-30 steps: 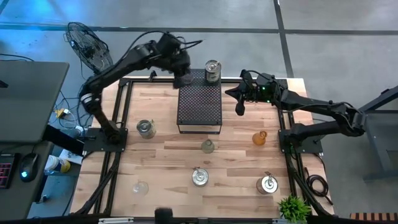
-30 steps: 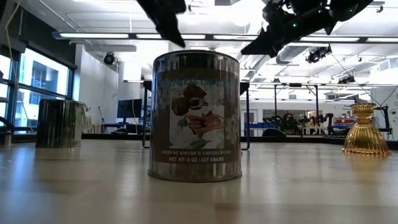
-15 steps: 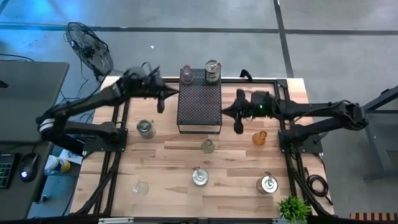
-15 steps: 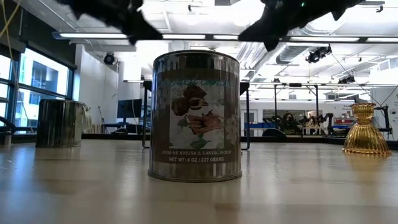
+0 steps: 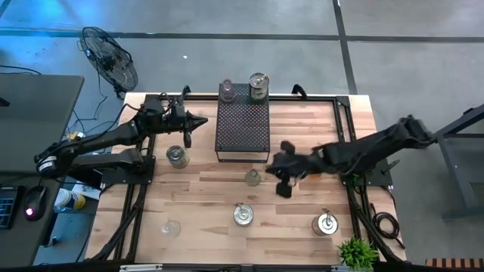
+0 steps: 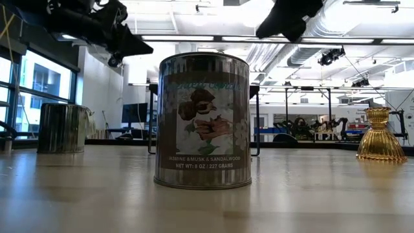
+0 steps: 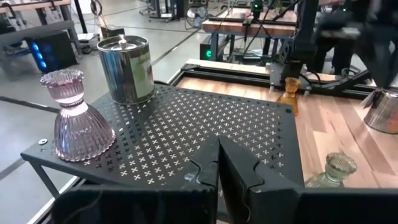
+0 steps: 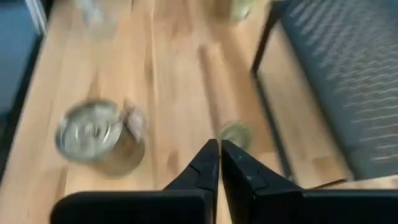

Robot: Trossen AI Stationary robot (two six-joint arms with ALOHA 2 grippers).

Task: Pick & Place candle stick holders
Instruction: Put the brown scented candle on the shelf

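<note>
A: Where do we have the left gripper?

B: Just off the left side of the black perforated box, above the table. Fingers clenched together, nothing between them. Off to the left of where it points on the box top we see the pinkish holder and the silvery tin, both upright, near each other at the far end.

A: Right gripper?

B: Over mid-table, just beside the clear glass holder in front of the box. Its wrist view shows the fingers pressed shut and empty; that picture is smeared. The glass holder sits just ahead of the fingertips, not touching. A silvery tin holder is off to one side of it.

A: The rest of the holders?

B: Amber-orange one is upright on the wood, near the right arm; the arm covers it from above. One silvery tin is just below the left gripper on the table. Another tin and a lidded one stand toward the front edge, nearer the right gripper. A clear glass one is at the front left, well apart from both grippers.

A: Low view?

B: A labelled tin fills the middle; the amber holder is at the far right. Both arms are overhead.
</note>
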